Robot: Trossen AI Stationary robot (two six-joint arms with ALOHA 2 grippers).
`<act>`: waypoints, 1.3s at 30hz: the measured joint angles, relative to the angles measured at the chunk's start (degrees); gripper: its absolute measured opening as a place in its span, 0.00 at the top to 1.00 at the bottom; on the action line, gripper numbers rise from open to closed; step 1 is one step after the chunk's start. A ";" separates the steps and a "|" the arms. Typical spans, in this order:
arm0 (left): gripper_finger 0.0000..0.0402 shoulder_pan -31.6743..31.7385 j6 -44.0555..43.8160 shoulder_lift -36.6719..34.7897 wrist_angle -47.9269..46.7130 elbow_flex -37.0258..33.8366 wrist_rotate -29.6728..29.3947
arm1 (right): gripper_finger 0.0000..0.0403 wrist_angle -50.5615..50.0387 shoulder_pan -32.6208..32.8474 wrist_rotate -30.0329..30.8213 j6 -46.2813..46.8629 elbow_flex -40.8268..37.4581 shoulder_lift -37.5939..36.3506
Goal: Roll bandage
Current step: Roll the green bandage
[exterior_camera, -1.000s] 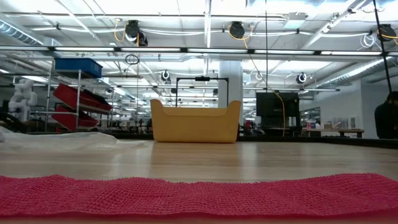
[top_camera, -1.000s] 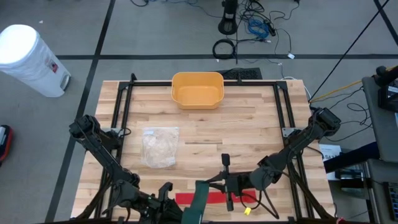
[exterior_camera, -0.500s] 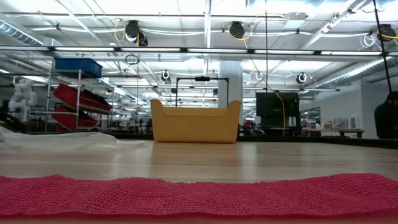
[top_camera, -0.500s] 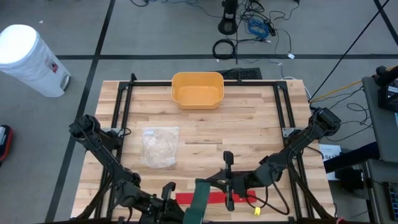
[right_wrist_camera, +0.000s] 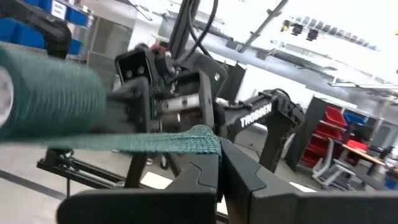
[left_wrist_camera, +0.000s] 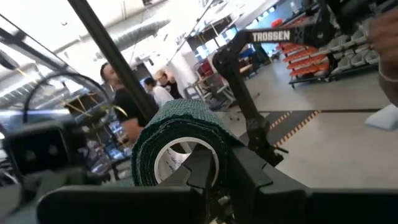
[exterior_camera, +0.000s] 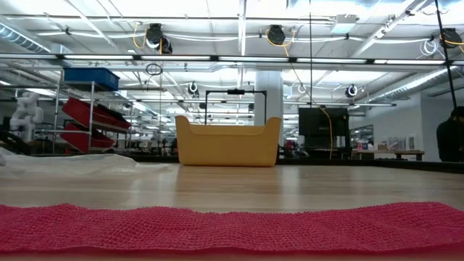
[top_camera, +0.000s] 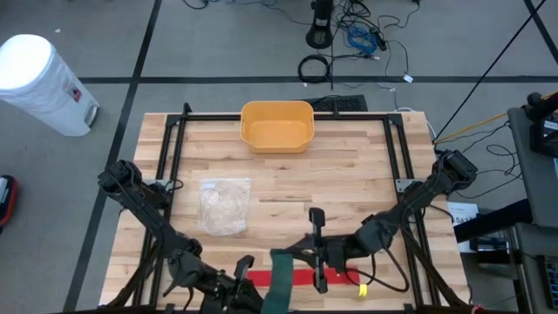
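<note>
Holding a green bandage roll (left_wrist_camera: pixel 177 140), the left gripper (left_wrist_camera: pixel 214 177) sits at the table's near edge, about 6 o'clock in the high view, fingers clamped on the roll through its white core. Same roll reads as a dark green band (top_camera: pixel 281 283) from above, lifted over the near edge. Loose tail of the green bandage (right_wrist_camera: pixel 168 142) runs from the roll to the right gripper (right_wrist_camera: pixel 219 163), whose fingers are clenched tight on the tail end; the strip looks taut and near level between the two. Right gripper (top_camera: pixel 319 260) is at about 1 o'clock of the left one, also at the near edge, around 5 to 6 o'clock on the table.

Red bandage strip (top_camera: pixel 301 277) lies flat on the wooden table (top_camera: pixel 349 174) under both grippers, along the near edge; in the low view it fills the foreground as a red mesh band (exterior_camera: pixel 232 226). Yellow bin (top_camera: pixel 276 126) sits at 12 o'clock by the far edge, upright (exterior_camera: pixel 228 141). Clear plastic bag (top_camera: pixel 225 205) lies at about 9 o'clock from table centre, well apart from the grippers. White waste bin (top_camera: pixel 39 80) stands on the floor off the table at 10 o'clock. People (left_wrist_camera: pixel 127 102) show in the room behind, in the left wrist view.
</note>
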 joint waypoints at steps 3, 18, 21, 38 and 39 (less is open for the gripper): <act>0.90 0.81 -1.57 0.00 -0.90 0.00 0.06 | 1.00 -0.65 -0.04 -0.17 -0.33 0.97 0.00; 0.90 1.15 -2.12 0.00 -0.96 0.00 -2.55 | 1.00 -7.85 1.04 -1.47 -1.50 6.58 0.00; 0.90 1.15 -2.20 0.00 -0.97 0.00 -3.05 | 1.00 -7.82 1.52 -1.48 -1.55 6.66 0.00; 0.90 4.08 -7.99 0.00 -2.33 0.00 -3.43 | 1.00 -7.27 2.69 -5.96 -1.26 6.66 0.00; 0.90 4.11 -8.00 0.00 -2.32 0.00 -3.42 | 1.00 -7.27 2.93 -5.91 -1.37 6.66 0.00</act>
